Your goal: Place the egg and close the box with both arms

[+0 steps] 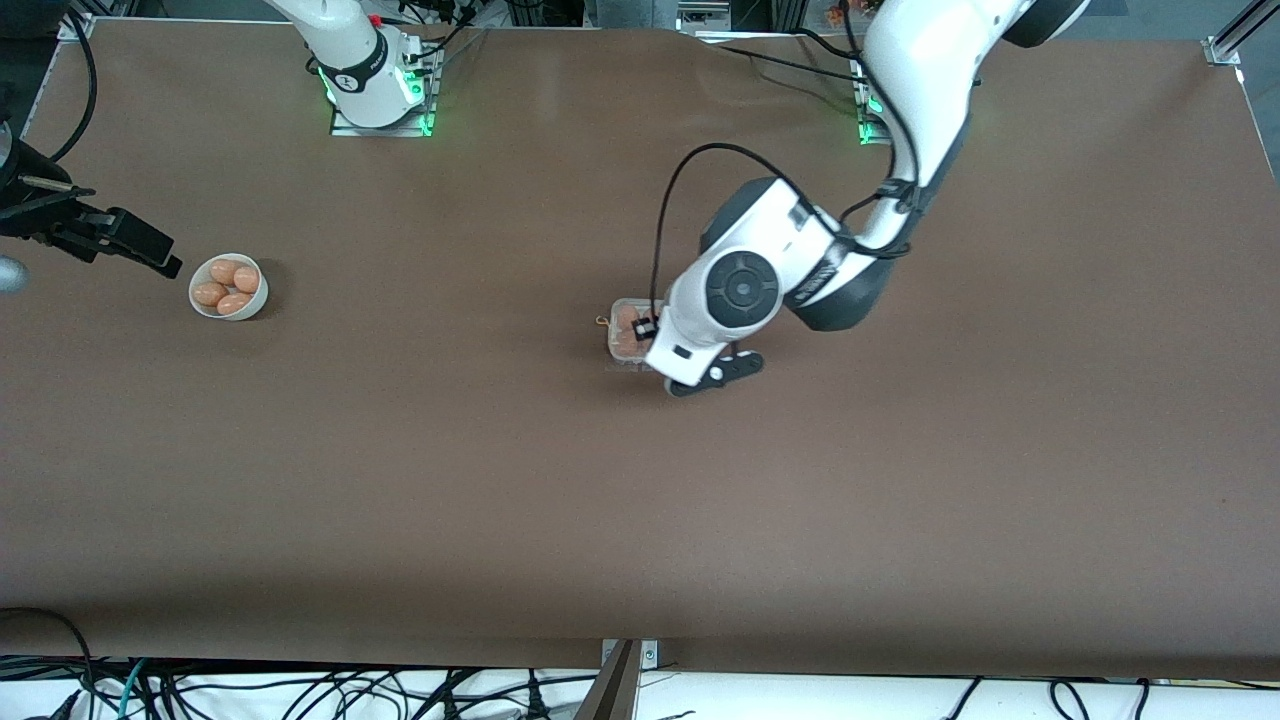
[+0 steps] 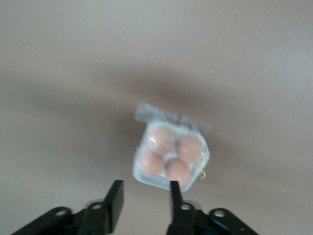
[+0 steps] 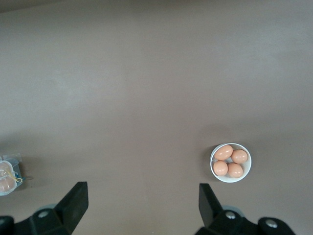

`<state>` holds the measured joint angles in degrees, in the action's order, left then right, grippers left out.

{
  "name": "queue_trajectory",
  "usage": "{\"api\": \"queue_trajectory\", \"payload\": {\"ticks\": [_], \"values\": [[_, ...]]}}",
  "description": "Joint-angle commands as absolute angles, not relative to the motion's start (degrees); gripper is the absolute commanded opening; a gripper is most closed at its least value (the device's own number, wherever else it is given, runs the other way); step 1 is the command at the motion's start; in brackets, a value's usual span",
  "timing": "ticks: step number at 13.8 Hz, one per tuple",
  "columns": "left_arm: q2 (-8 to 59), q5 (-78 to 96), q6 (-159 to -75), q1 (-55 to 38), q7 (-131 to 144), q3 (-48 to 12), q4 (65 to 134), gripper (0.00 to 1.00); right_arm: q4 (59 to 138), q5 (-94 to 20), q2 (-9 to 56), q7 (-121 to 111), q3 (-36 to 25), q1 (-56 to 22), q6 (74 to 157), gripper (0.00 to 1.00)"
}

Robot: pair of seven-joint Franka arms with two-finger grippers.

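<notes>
The clear box [image 1: 613, 348] sits mid-table, half hidden under the left wrist. In the left wrist view the box [image 2: 145, 177] holds several orange-brown eggs [image 2: 161, 138], one in each cell. I cannot tell whether its lid is fully down. My left gripper [image 1: 716, 376] hangs open and empty well above the table over the box, toward the left arm's end; in its own view [image 2: 145, 199] one finger [image 2: 175, 195] is at the box's edge. My right gripper [image 1: 150, 250] is open and empty, up over the table beside the bowl; its own view [image 3: 143, 198] shows only bare table between the fingers.
A round white bowl [image 1: 262, 292] with several more eggs [image 1: 222, 271] stands toward the right arm's end; it also shows in the right wrist view [image 3: 247, 172]. The box's edge [image 3: 13, 164] shows there too. Brown table top surrounds both.
</notes>
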<state>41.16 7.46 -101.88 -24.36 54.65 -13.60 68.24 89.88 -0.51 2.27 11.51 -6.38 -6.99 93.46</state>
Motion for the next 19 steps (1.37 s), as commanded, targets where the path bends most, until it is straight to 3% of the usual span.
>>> {"api": "queue_trajectory", "payload": {"ticks": [1,5,9,16,19], "values": [[39.1,5.6,-98.2,-21.6,54.6,-12.0,61.6,1.00,89.7,-0.5,2.1,11.5,-6.2,-6.9,93.6,1.00],[34.7,5.4,-97.6,-13.3,48.2,-11.7,60.0,0.99,89.7,-0.5,2.1,11.6,-6.2,-6.9,93.7,1.00],[32.2,-7.3,-87.8,-8.2,33.4,-11.8,60.0,1.00,89.7,-0.6,2.1,11.5,-6.2,-6.9,93.7,1.00],[28.6,-7.7,-82.4,2.5,12.0,-11.5,60.2,1.00,89.7,-0.6,2.1,11.5,-6.2,-6.9,93.7,1.00],[24.1,-7.3,-83.1,3.8,2.3,-9.3,65.6,1.00,89.7,-0.6,2.1,11.5,-6.2,-6.9,93.7,1.00]]}}
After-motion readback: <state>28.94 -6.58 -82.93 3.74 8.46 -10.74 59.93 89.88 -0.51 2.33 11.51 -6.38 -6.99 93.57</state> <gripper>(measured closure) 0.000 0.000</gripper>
